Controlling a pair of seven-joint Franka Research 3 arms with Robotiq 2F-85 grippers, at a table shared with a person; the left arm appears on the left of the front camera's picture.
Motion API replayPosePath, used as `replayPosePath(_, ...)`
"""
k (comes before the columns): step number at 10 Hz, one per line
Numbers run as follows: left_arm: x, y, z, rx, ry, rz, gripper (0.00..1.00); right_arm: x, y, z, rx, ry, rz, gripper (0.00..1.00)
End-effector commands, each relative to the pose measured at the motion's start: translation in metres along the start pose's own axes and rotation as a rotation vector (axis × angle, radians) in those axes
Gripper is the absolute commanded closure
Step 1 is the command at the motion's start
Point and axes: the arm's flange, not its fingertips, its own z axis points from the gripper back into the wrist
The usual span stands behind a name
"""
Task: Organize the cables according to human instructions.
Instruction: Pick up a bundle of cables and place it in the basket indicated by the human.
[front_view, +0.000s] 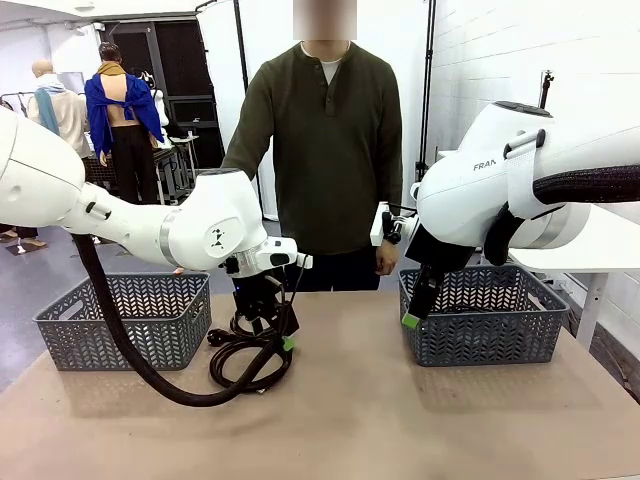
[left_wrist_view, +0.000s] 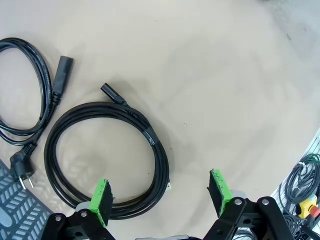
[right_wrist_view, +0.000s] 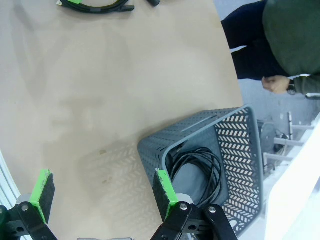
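Two black cables lie on the table. A taped coil (left_wrist_view: 107, 155) sits just ahead of my left gripper (left_wrist_view: 160, 192), its near edge passing under one green fingertip (left_wrist_view: 101, 197). A second cable (left_wrist_view: 30, 95) with chunky plugs lies beside it. From the front, both cables (front_view: 250, 355) are under my left gripper (front_view: 272, 335), which points down, open and holding nothing. My right gripper (front_view: 412, 318) hangs open and bare by the right basket's near-left corner. Another cable (right_wrist_view: 202, 165) lies coiled inside that basket (right_wrist_view: 165, 142). The human (front_view: 325, 150) stands at the far edge, one arm down, the other reaching toward the left basket.
A grey mesh basket (front_view: 120, 330) stands at the table's left, and its corner (left_wrist_view: 20, 212) shows near my left gripper. The matching right basket (front_view: 490, 340) stands at the right. Bare tabletop (front_view: 350, 420) lies between and in front of them.
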Motion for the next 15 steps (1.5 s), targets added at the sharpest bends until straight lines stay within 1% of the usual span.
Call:
replayPosePath(1,-0.005,0.003,0.003,-0.006,-0.013,-0.009,0.0,0.0,0.0,-0.001,-0.011,0.005,-0.008,0.0)
replayPosePath(3,-0.005,0.003,0.003,-0.006,-0.013,-0.009,0.0,0.0,0.0,-0.001,-0.011,0.005,-0.008,0.0)
replayPosePath(4,0.0,-0.001,0.0,-0.001,-0.001,-0.001,0.0,0.0,0.0,-0.001,-0.011,0.005,-0.008,0.0)
replayPosePath(5,0.002,-0.003,-0.002,0.008,-0.001,0.061,0.0,0.0,0.0,-0.001,-0.011,0.005,-0.008,0.0)
replayPosePath(7,0.002,-0.003,-0.01,0.004,0.017,0.128,0.0,0.0,0.0,-0.001,-0.011,0.005,-0.008,0.0)
replayPosePath(9,0.002,-0.004,-0.016,0.027,0.041,0.18,0.0,0.0,0.0,-0.001,-0.011,0.005,-0.008,0.0)
replayPosePath(13,0.012,-0.009,-0.038,0.074,0.065,0.226,0.0,0.0,0.0,-0.001,-0.011,0.005,-0.008,0.0)
replayPosePath(15,0.013,-0.011,-0.047,0.07,0.075,0.239,0.0,0.0,0.0,-0.001,-0.011,0.005,-0.008,0.0)
